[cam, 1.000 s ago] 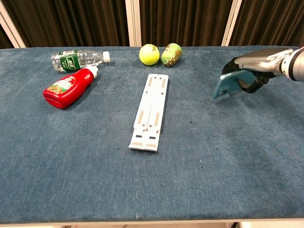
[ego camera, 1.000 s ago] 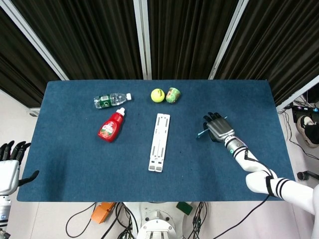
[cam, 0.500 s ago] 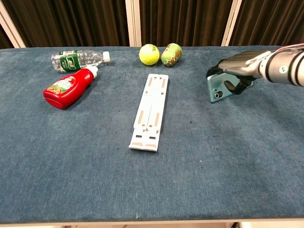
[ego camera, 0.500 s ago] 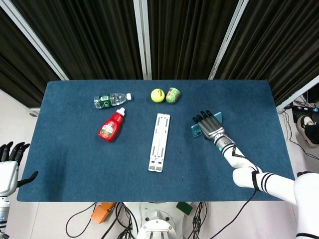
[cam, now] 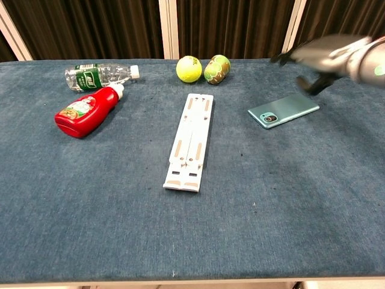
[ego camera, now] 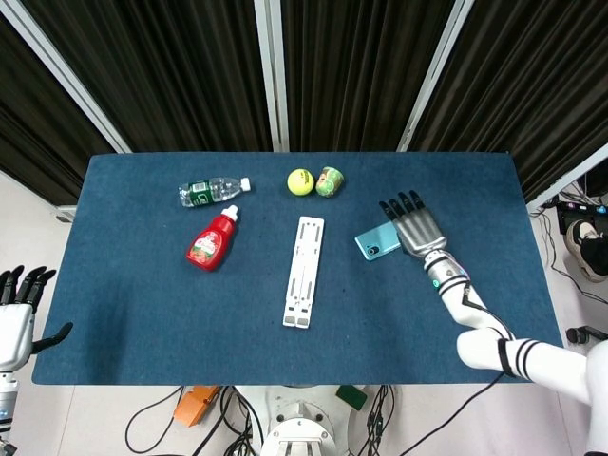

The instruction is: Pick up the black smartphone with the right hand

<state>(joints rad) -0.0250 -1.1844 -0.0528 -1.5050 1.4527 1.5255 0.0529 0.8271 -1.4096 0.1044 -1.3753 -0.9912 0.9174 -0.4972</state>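
Teal-backed smartphone [cam: 283, 110] lies free under hand [cam: 322, 57].

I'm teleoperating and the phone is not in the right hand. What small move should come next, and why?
Probably lift the open right hand further away from the smartphone. The phone lies flat on the table, camera side up, while the hand hovers open above its far end, holding nothing.
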